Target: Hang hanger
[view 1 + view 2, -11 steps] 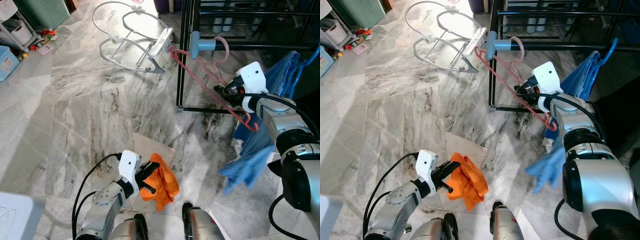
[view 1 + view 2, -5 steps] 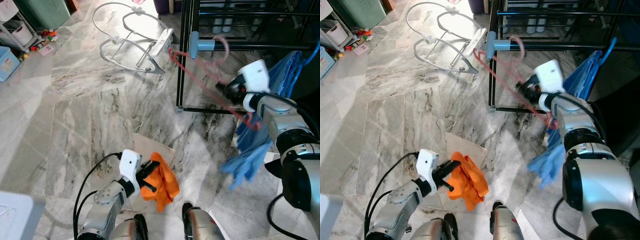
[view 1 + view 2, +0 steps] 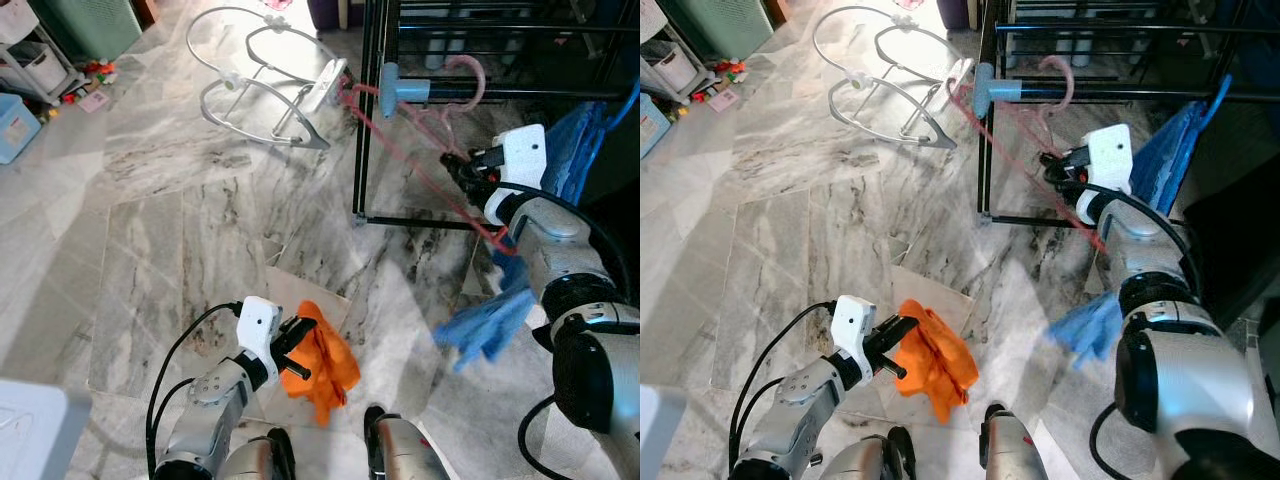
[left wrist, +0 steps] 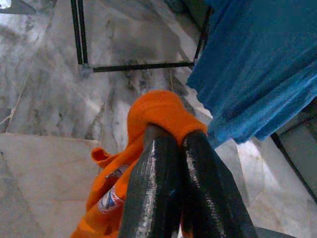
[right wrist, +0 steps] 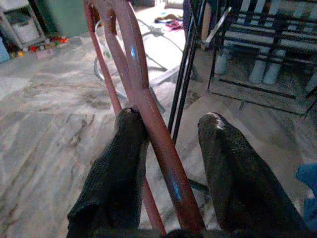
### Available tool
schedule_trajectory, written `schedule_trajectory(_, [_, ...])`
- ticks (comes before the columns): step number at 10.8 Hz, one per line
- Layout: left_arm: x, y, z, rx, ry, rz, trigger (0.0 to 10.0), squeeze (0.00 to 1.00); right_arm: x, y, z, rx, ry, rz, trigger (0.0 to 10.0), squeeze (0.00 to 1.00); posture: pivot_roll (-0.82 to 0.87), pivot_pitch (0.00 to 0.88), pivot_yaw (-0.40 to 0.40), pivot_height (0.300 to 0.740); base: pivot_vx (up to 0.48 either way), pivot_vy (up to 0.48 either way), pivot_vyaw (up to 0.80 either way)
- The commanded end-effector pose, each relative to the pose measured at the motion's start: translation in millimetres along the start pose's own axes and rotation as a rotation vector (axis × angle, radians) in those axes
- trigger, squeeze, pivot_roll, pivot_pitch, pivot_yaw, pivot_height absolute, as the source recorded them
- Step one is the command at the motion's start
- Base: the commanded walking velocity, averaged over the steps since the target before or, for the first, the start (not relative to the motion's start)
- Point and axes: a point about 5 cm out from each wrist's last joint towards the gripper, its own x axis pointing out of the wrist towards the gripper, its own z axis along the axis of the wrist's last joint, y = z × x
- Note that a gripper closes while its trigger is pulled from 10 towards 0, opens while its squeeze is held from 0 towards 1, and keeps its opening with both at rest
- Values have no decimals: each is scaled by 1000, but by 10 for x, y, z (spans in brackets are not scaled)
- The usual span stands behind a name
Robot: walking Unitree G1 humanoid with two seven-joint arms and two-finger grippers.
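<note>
1. Left eye view, task item: pink hanger [image 3: 425, 150], its hook at the black rail of the drying rack [image 3: 365, 120], beside its light-blue end piece, its long arms slanting down from the rack corner toward the robot's right forearm.
2. Right gripper [image 3: 460, 170]: at the hanger's neck just below the rail. In the right wrist view the two black fingers [image 5: 116, 173] stand parted with the hanger's pink bars running between them; one bar lies against one finger, and the other finger is clear of it.
3. Left gripper [image 3: 298, 345]: low, near the robot's feet, fingers pressed together on a bunched orange cloth [image 3: 325, 365] that droops toward the marble floor [image 3: 180, 230].
4. Blue cloth [image 3: 485, 325]: hanging below the hanger's lower end beside the right arm; more blue fabric [image 3: 580, 140] hangs on the rack behind.
5. Containers, far left edge: a white basket [image 3: 35, 62] on a small trolley and a pale-blue box [image 3: 12, 125]; their contents cannot be made out. Small bright bits [image 3: 85, 80] lie scattered on the floor next to them.
6. Silver wire-frame stand [image 3: 265, 85]: lying on the floor beside the rack.
</note>
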Motion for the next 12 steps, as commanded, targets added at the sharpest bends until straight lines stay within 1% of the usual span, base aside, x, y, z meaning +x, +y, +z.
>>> schedule_trajectory(1, [-22,21,-29,13,13,1,10000,0,4,5,51,-8,-36,4,0,0,-185,212,76,740,0,0,0])
schedule_trajectory(4, [-20,17,-50,14,18,0,10000,0,1,11,42,18,-35,22,0,0,-182,209,72,740,0,0,0])
schedule_trajectory(6, [-23,2,-66,14,20,-4,10000,0,44,76,63,56,-39,40,0,0,-178,207,70,740,0,0,0])
schedule_trajectory(7, [-22,7,-68,15,20,-2,10000,0,80,108,124,65,-66,25,0,0,-176,206,71,740,0,0,0])
schedule_trajectory(8, [-22,10,-66,15,20,-1,10000,0,102,158,149,61,-75,56,0,0,-177,205,71,740,0,0,0])
schedule_trajectory(10, [-17,14,-63,20,22,-4,10000,0,123,222,162,35,-82,76,0,0,-181,206,75,740,0,0,0])
schedule_trajectory(12, [1,14,-49,27,24,-12,10000,0,132,248,176,19,-95,62,0,0,-187,204,85,740,0,0,0])
